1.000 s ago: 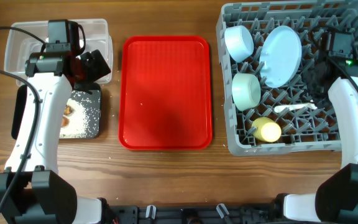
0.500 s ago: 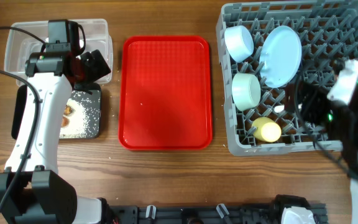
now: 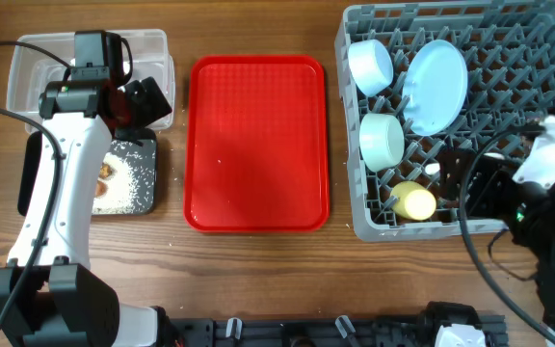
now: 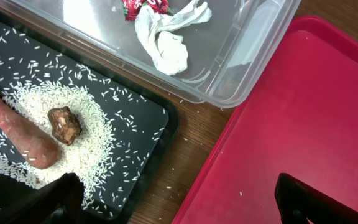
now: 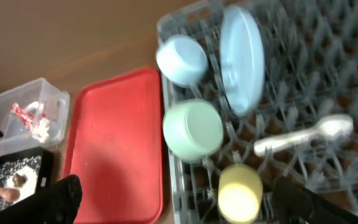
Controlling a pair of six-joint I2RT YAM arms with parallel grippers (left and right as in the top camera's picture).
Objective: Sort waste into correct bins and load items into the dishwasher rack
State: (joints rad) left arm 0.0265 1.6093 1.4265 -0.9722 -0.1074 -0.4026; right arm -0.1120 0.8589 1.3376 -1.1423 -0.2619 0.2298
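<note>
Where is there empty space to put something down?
The flat red tray, between the black tray and the rack, is bare. So is the table wood in front of it, and the rack's back right pegs. The rack's left side is crowded: blue bowl, mint bowl, plate, yellow cup.

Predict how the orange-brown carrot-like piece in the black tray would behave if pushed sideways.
The carrot-like piece looks rounded and tapered, so it would probably roll in a curve. It lies on loose rice grains, which may let it skid. It appears solid, so likely stiff.
</note>
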